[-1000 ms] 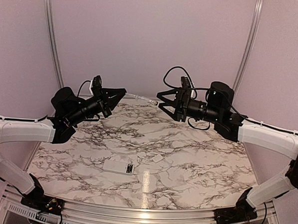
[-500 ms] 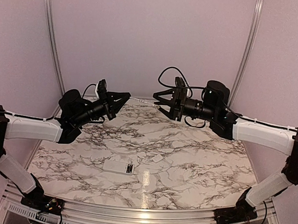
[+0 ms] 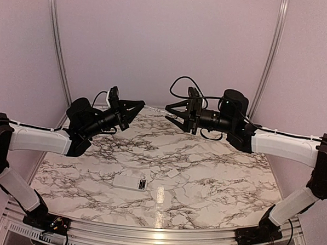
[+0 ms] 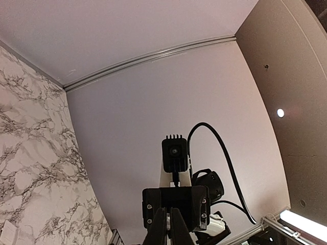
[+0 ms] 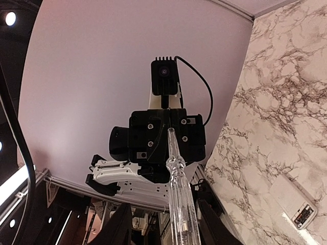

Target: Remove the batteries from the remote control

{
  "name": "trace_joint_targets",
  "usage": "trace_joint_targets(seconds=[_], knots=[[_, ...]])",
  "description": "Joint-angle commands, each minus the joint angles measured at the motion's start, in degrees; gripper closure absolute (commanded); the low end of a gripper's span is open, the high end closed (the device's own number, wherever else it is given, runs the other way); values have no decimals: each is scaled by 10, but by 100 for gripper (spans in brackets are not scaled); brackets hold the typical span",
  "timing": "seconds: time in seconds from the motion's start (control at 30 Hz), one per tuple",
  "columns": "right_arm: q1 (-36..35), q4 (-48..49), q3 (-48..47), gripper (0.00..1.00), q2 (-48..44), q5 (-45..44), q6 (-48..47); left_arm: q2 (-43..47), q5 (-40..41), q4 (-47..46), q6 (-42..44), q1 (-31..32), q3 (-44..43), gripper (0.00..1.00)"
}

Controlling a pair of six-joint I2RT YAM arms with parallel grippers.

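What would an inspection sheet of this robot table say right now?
Surface: marble-patterned table, glare near the front.
Job's things: remote control lies flat near the front, dark recess up; batteries: nothing seen.
Clutter: small white cover piece, apart from the remote.
Pincers: left pincer raised, shut on a clear rod; right pincer raised, open, fingers either side of the rod.
Cables: black cable loops at each wrist.
Surroundings: pale walls, metal rails.

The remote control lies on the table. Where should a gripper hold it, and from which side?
Grip the remote control across its two long edges, near the plain white middle, coming straight down from above. It lies flat on the table, so only the thin sides offer purchase, and its short width likely fits the jaws.
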State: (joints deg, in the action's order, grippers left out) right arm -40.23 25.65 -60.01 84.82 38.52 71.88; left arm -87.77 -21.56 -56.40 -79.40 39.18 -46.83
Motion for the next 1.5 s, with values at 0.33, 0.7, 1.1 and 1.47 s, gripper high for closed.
trace_joint_targets(seconds=[0.33,0.7,1.1,1.47], knots=[[2,18,-20,71,15,13,7,-9,-7,-22,8,3,-1,100],[2,19,-25,87,20,17,3,-10,-6,-27,15,3,7,100],[2,15,-30,73,18,13,0,0,-6,-32,14,4,24,100],[2,17,-31,84,17,9,-2,13,-2,-30,17,4,41,100]])
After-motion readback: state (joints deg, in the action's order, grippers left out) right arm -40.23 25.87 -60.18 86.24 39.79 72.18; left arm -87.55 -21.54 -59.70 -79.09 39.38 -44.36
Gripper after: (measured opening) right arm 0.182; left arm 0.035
